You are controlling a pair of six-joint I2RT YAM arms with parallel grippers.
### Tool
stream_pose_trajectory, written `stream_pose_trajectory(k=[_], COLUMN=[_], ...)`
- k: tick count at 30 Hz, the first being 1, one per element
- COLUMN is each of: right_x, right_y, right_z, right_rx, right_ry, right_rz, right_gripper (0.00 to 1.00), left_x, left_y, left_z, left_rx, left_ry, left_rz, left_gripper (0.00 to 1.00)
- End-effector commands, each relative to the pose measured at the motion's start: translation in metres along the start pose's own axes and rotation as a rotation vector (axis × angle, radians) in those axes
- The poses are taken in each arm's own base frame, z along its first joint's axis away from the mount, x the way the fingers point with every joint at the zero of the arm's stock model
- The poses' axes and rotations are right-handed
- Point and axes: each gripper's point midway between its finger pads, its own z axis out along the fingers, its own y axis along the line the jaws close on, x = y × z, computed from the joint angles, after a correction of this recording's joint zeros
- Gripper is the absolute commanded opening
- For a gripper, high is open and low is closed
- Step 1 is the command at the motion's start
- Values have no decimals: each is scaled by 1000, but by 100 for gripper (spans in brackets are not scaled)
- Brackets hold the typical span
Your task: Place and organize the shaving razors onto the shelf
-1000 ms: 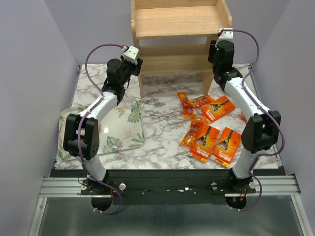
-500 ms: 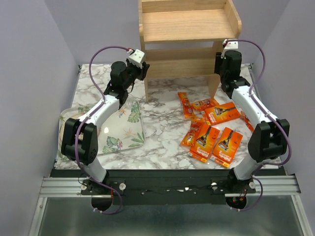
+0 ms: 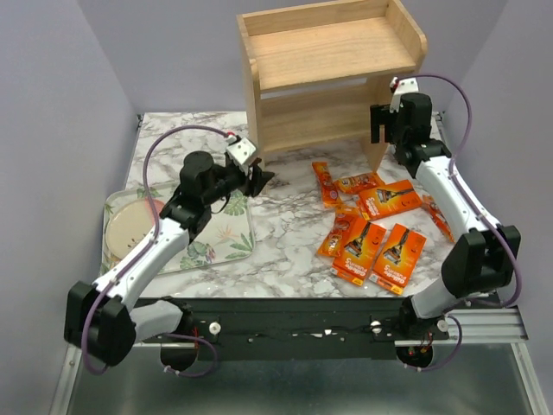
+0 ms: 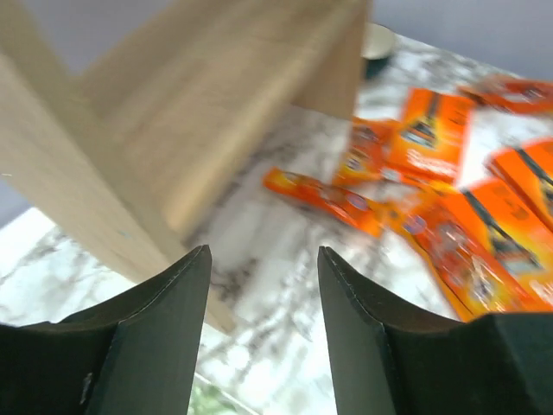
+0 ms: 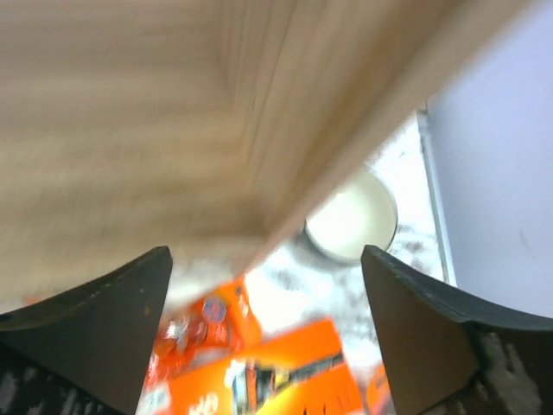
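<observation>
The light-wood two-tier shelf (image 3: 328, 60) stands at the back of the marble table, turned a little counter-clockwise. Several orange razor packs lie loose right of centre: wide cards (image 3: 361, 249) and narrow packs (image 3: 325, 184). My left gripper (image 3: 259, 180) is open and empty, high over the table just off the shelf's left front foot. Its wrist view shows the shelf panel (image 4: 130, 173) and blurred razor packs (image 4: 432, 130) beyond the gripper (image 4: 263, 251). My right gripper (image 3: 378, 125) is open at the shelf's right side panel. Its wrist view shows the gripper (image 5: 265, 251) under that panel (image 5: 173, 112), above a razor pack (image 5: 285, 372).
A leaf-print tray (image 3: 216, 233) with a round pinkish dish (image 3: 130, 226) sits at the left front. A small white round cup (image 5: 350, 220) stands by the shelf's right foot and also shows in the left wrist view (image 4: 378, 39). Purple walls close in on three sides.
The shelf has shifted to the right and turned. My left gripper has moved toward the near side, to the shelf's left front foot. My right gripper stays by the right panel.
</observation>
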Motion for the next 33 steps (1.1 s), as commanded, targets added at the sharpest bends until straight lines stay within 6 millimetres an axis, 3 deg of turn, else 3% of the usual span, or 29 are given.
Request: stream_pose_trajectory(k=[1,4,11,14,15,16,18,19,21,22,24,25,27,33], right_x=[40,70,93,114,125,132,151,159,173,177,183,180,169,151], right_y=[11,10,4,-5,-10,-13,-21,-22,-23,-22,-23,-25,-28,-16], right_z=[-61,-90,-150,-170,-175,-178,-184,-186,-190,-193,-197,-197,-204,-224], right_rx=[-139,-174,-287,-313,-322,-323,-331,-332,-344,-349,-319,-302,-274,-308], right_ry=[158,195,229,297,341,364,430,458,509,515,501,479,440,435], right_rz=[-35,-63,-139,-120,-104,-92,-45,-29,7,11,29,41,79,210], right_gripper=[100,100,100,100,100,100,100,100,100,100,100,100,100,100], left_x=[49,71,93,109,113,129,133,150,151,169,171,183,179,210], left_y=[-49,-57,-96,-143,-169,-182,-206,-223,-238,-243,-256,-261,-272,-291], left_z=[-42,-54,-44,-35,-37,-34,-30,-28,-19,-12,-2,6,14,34], left_rx=[148,119,245,396,478,513,593,639,667,641,635,614,616,545], left_ry=[150,175,201,255,281,334,349,410,413,449,445,474,469,530], left_rz=[-90,-194,-393,-483,-488,-516,-564,-607,-696,-734,-808,-845,-926,-1063], left_gripper=[62,64,63,58,57,55,52,49,47,45,45,45,45,45])
